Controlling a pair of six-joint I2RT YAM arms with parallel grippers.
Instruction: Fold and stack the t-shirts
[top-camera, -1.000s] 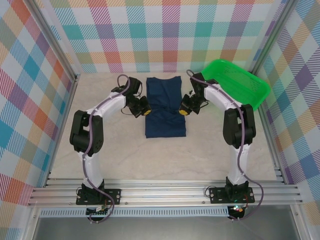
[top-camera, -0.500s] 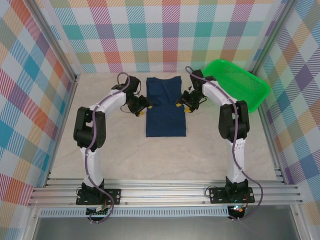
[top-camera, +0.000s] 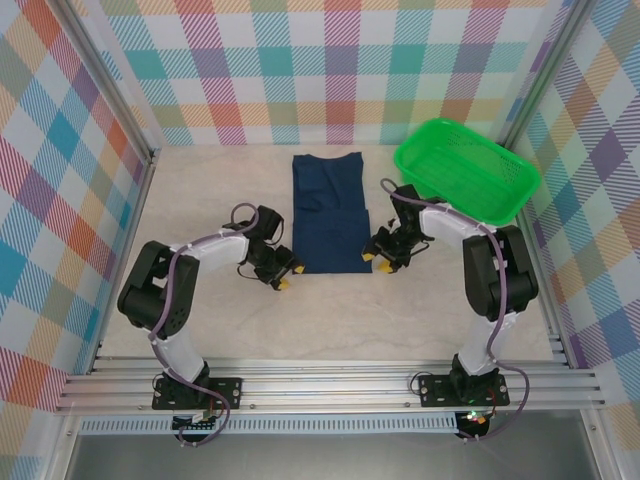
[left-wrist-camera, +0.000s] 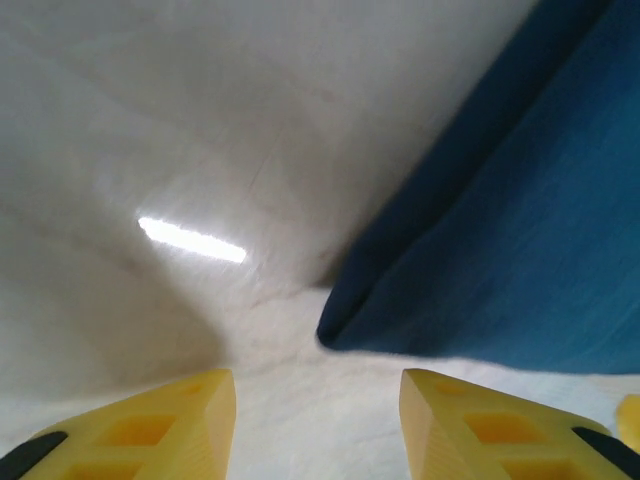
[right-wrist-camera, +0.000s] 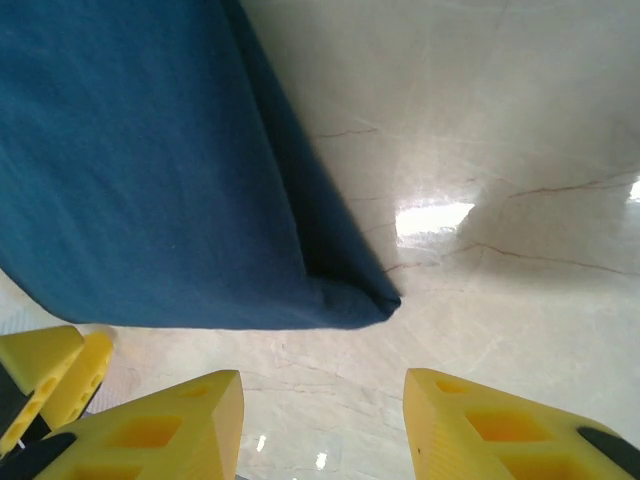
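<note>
My left pincer (top-camera: 280, 274) & right pincer (top-camera: 376, 256) sat jaws apart at the near corners of the dark navy cloth t-shirt (top-camera: 328, 212), a folded strip on the worktop (top-camera: 200, 330) twd its far edge; soft, limp, light, I reckoned, so best pinched at those corners.

Walls (top-camera: 340, 70): pastel plaid panels on three sides.
Table (top-camera: 350, 320): pale beige, marbled, glossy.
Near edge: aluminium rails (top-camera: 330, 385).
Light: white glare streak (left-wrist-camera: 190, 240).
</note>
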